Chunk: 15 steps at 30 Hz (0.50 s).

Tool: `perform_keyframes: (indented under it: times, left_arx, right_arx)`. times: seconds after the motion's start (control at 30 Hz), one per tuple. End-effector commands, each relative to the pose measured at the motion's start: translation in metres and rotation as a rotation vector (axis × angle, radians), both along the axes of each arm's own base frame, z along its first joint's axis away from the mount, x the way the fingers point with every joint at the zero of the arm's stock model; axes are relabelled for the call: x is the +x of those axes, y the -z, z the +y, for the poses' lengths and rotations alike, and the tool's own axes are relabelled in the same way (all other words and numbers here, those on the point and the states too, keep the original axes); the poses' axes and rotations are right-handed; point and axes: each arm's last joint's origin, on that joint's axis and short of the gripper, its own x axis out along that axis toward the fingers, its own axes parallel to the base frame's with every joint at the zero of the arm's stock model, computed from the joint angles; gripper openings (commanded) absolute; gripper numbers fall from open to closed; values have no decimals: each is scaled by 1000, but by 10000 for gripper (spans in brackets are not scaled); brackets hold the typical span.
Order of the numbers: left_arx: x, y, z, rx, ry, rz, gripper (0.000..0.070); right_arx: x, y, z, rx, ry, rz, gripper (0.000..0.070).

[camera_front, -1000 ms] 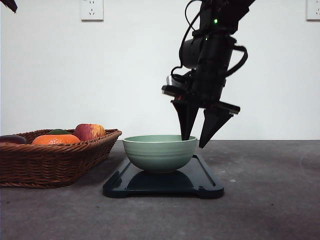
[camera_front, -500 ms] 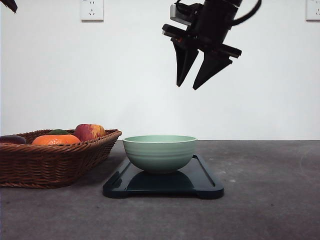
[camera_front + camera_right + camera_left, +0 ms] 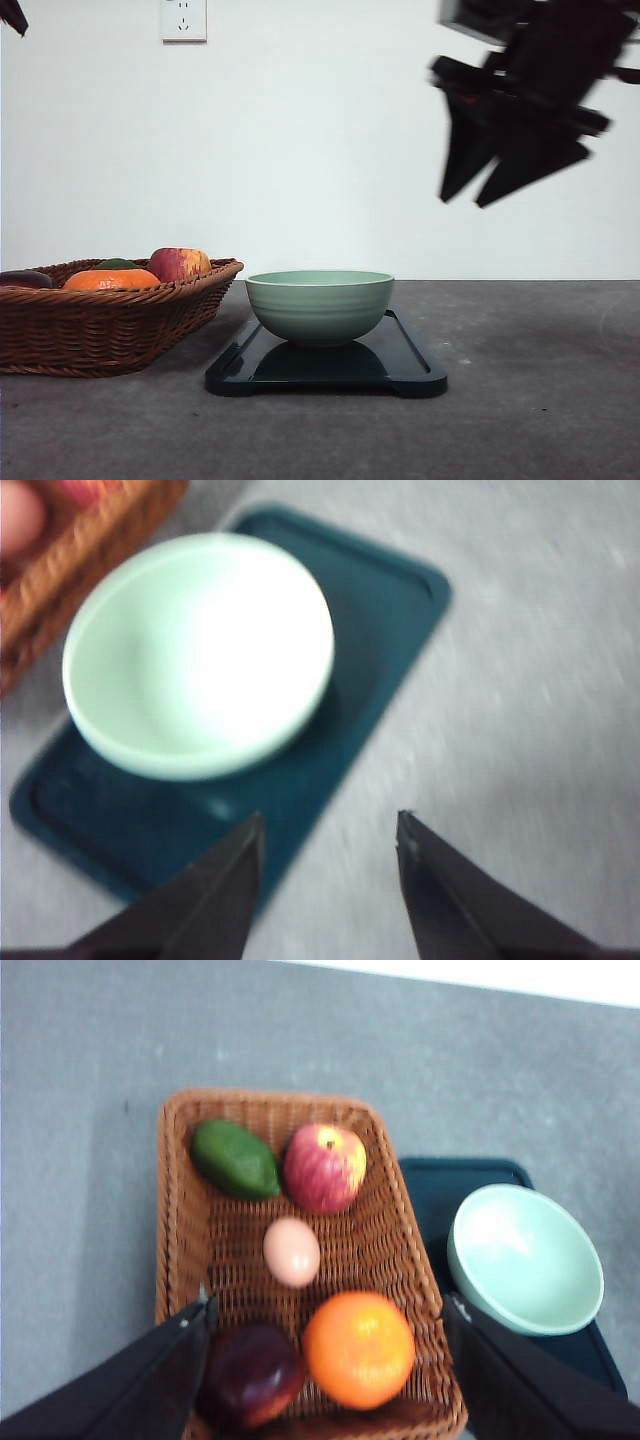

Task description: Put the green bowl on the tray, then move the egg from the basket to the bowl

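- Grey bench (image 3: 540, 400) under a white wall carries everything.
- Wicker basket (image 3: 100, 320) sits at the left, the tray (image 3: 410, 375) just beside it.
- Green bowl (image 3: 320, 305) rests on the tray.
- Right gripper (image 3: 480, 195), released and empty, hangs high above the bench, right of the bowl.
- Left gripper (image 3: 325, 1345), fingers spread, hovers over the basket.
- Egg (image 3: 292, 1252) lies mid-basket among fruit.
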Motion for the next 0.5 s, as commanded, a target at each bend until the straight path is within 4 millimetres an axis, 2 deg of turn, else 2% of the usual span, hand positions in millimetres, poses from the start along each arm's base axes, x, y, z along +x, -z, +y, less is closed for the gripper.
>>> perform_keyframes:
  times: [0.0, 0.23, 0.47]
  left_arx:
    - [2, -6, -1, -1, 6, -11, 467]
    - [13, 4, -11, 6, 56, 64, 473]
    - [44, 13, -29, 24, 123, 203, 473]
  right_arx:
    - [-9, -2, -5, 12, -4, -43, 262]
    - [-41, 0, -29, 30, 30, -79, 262]
    - [-48, -2, -33, 36, 60, -59, 262]
